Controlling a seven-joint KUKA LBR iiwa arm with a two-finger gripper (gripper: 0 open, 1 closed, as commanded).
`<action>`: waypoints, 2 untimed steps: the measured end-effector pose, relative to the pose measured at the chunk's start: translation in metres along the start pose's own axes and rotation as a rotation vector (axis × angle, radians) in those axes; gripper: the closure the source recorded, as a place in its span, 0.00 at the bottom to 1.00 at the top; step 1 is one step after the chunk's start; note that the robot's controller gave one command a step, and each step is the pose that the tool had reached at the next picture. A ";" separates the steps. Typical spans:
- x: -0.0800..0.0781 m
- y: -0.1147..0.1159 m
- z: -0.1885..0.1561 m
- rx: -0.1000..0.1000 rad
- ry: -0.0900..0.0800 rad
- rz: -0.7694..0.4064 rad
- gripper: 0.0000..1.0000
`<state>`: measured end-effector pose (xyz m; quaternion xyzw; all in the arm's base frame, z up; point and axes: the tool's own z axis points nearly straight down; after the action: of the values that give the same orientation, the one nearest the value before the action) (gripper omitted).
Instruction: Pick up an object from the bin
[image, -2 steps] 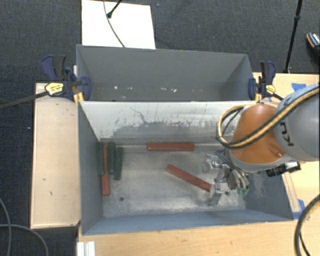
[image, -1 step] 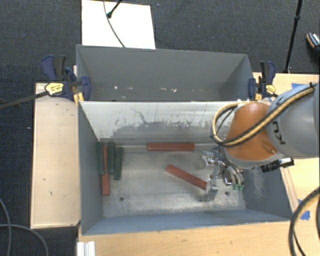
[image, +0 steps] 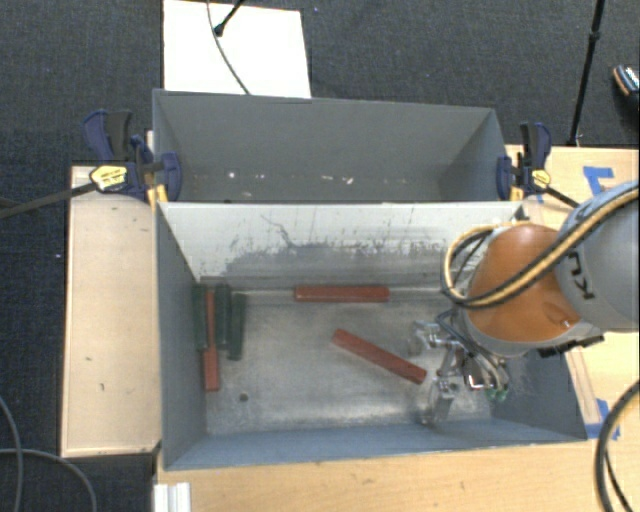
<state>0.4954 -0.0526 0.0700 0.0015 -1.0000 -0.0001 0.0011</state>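
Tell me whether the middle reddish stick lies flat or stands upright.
Flat: the reddish stick lies slanted along the bin floor, full length showing.

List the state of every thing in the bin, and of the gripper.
Gripper: low, front right of the bin; grasp cannot be told.
Middle red stick: flat, slanted across the floor.
Back red stick: flat, along the back wall.
Left red stick: flat, by the left wall.
Green sticks: flat, flanking the left red stick.
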 end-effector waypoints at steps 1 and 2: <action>-0.033 0.004 -0.038 0.001 -0.010 -0.182 0.00; -0.041 0.021 0.000 -0.001 -0.001 -0.316 0.00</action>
<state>0.5368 -0.0311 0.0695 0.1590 -0.9873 -0.0008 0.0006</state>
